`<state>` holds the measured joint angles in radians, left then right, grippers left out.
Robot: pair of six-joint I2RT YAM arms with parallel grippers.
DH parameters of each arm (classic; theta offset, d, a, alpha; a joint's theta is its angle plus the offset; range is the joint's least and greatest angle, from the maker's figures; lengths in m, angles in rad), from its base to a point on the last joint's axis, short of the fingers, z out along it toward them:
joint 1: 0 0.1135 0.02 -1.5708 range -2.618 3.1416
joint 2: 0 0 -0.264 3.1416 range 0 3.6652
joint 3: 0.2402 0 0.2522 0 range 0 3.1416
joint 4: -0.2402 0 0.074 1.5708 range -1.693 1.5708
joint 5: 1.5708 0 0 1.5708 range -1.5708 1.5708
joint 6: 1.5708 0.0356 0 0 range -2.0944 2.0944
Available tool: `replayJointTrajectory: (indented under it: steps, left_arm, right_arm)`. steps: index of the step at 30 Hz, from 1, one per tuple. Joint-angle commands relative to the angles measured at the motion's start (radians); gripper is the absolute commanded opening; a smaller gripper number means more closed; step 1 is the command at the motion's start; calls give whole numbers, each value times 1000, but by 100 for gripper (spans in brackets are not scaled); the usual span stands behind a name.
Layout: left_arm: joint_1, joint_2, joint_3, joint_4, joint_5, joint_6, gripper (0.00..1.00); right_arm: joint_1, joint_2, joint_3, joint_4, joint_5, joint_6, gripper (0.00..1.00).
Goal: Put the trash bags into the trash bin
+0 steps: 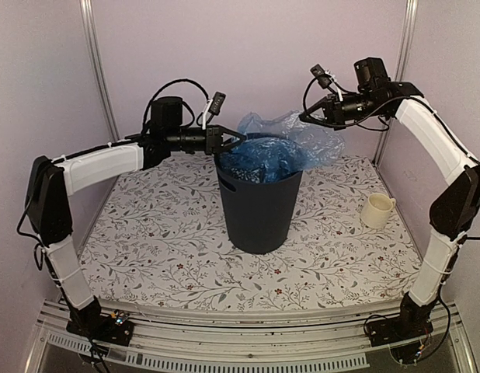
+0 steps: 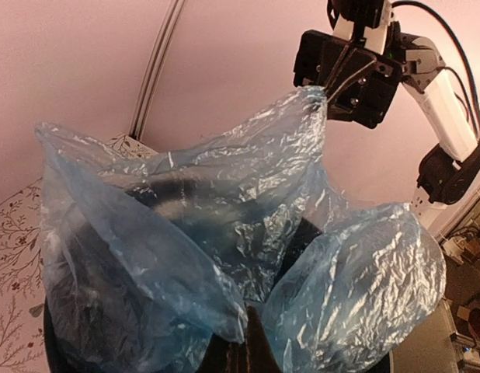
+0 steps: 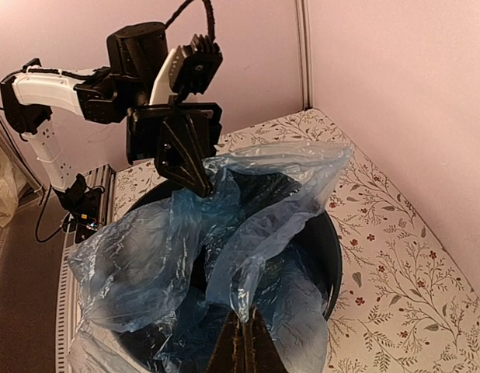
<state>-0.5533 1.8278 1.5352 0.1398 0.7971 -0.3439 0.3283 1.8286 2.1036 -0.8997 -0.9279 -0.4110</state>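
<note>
The left arm is stretching level above the table (image 1: 147, 233), left fingers (image 1: 232, 138) pinching the trash bag (image 1: 290, 148) by its edge over the left rim of the trash bin (image 1: 259, 210). The bag is lying partly inside the bin, its top billowing out. The right arm is reaching in higher, right fingers (image 1: 310, 116) clamping the opposite edge, probably to spread the mouth open
</note>
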Motion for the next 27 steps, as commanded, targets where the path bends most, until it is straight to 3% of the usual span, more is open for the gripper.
replayJointTrajectory:
  steps: [1, 6, 11, 27]
  left_arm:
    - [12, -121, -41, -102, -40, 66, 0]
    - [50, -218, -131, -204, -97, 72, 0]
    - [84, -261, -210, -202, -98, 45, 0]
    - [174, -80, -166, -161, 10, -26, 0]
  right_arm:
    - [1, 40, 3, 31, 42, 41, 2]
    - [1, 84, 37, 37, 36, 67, 2]
    - [0, 132, 68, 43, 44, 73, 2]
    - [-6, 305, 138, 120, 193, 183, 2]
